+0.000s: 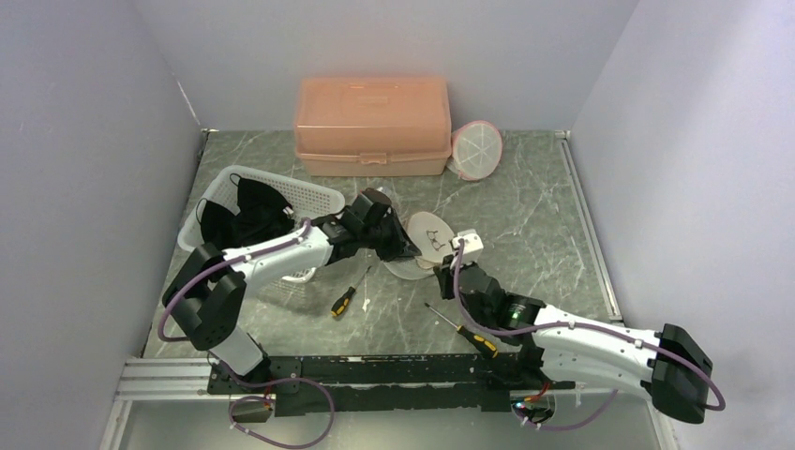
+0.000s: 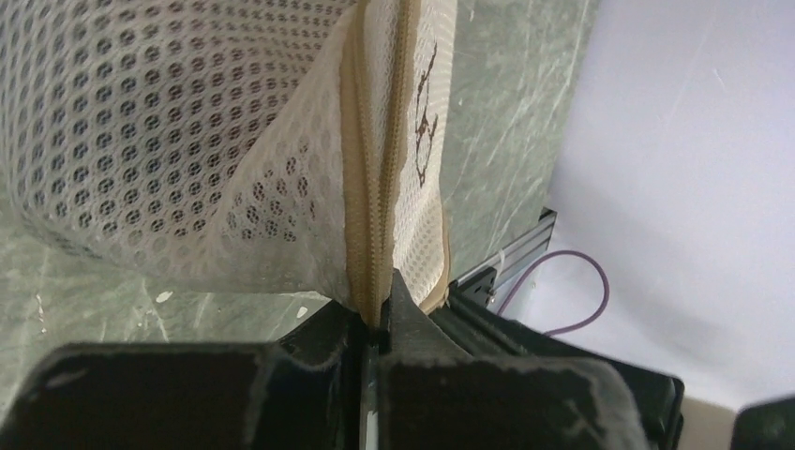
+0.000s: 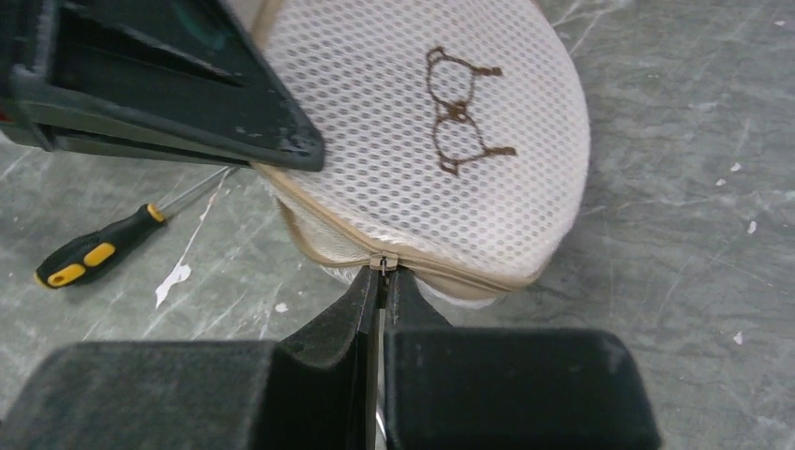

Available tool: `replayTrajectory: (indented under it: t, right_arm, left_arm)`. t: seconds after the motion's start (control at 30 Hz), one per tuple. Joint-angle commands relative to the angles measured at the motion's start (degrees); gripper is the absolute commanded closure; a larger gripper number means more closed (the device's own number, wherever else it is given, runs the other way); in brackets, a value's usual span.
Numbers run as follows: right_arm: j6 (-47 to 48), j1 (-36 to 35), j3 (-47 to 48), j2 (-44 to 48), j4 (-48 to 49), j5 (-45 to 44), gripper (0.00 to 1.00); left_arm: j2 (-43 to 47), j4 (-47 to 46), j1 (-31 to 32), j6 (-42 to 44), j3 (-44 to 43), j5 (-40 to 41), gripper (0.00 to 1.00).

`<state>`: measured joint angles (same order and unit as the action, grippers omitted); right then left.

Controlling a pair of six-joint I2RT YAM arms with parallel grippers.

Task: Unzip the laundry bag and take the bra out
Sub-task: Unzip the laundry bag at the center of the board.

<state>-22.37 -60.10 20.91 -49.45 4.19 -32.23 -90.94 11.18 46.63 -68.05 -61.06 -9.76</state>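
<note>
One soft laundry bag (image 1: 427,239) lies mid-table, at 6 o'clock from the pink box (image 1: 371,127). The left gripper (image 2: 375,319) is clenched on its zip edge (image 2: 370,216). The right gripper (image 3: 382,281) is clenched on the little zip pull (image 3: 382,263). The net looks light and floppy, so that pull is the best hold.

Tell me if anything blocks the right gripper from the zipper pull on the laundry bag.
Nothing visible does. The right gripper is shut on the zipper pull at the near edge of the laundry bag. The left gripper pinches the bag's zipper seam off to one side, not between them.
</note>
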Motion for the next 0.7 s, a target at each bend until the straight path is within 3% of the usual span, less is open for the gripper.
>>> replayTrajectory:
  t: [0.0, 0.2, 0.43, 0.67]
  right_arm:
    - [-2.3, 4.65, 1.6, 0.67, -1.73, -0.21, 1.0]
    - [-5.07, 10.69, 0.38, 0.06, 1.04, 3.81, 1.0]
    - [-3.46, 11.81, -0.06, -0.61, 7.66, 2.91, 1.0]
    - [-1.18, 12.37, 4.92, -2.28, 1.85, 4.51, 1.0]
  left_arm:
    - [2.46, 1.14, -3.46, 9.9, -0.7, -9.15, 0.97]
    - [4.78, 5.9, -7.08, 17.95, -0.69, -12.93, 0.97]
    - [7.22, 10.96, -8.85, 25.06, -2.62, -11.52, 0.97]
    - [7.1, 10.8, -9.37, 28.15, -4.14, -13.33, 0.97]
